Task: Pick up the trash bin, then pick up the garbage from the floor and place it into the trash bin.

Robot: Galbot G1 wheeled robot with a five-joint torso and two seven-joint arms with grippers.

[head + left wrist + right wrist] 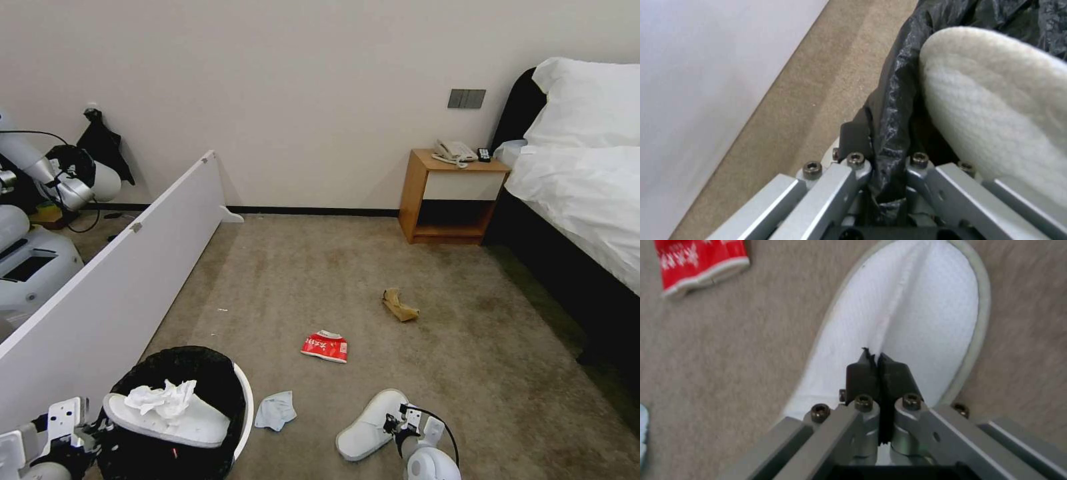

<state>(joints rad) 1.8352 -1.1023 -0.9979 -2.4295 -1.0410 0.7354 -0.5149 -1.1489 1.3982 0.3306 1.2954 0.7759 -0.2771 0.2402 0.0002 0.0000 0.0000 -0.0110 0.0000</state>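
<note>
The trash bin (pixel 243 393), white with a black bag over its rim, is held up off the floor at the lower left. A white slipper (pixel 167 420) and a crumpled tissue (pixel 163 399) lie in it. My left gripper (pixel 93 427) (pixel 882 146) is shut on the bin's bag-covered rim. A second white slipper (pixel 365 430) (pixel 925 316) lies on the carpet, and my right gripper (pixel 395 427) (pixel 879 363) is shut on its upper fabric. Other garbage lies on the carpet: a red snack packet (pixel 325 347) (pixel 698 263), a brown paper bag (pixel 400 305) and a pale tissue (pixel 275 410).
A long white board (pixel 133 267) stands along the left, with another white robot (pixel 33 260) behind it. A wooden nightstand (pixel 450 197) with a phone is at the back wall. The bed (pixel 580 193) runs along the right.
</note>
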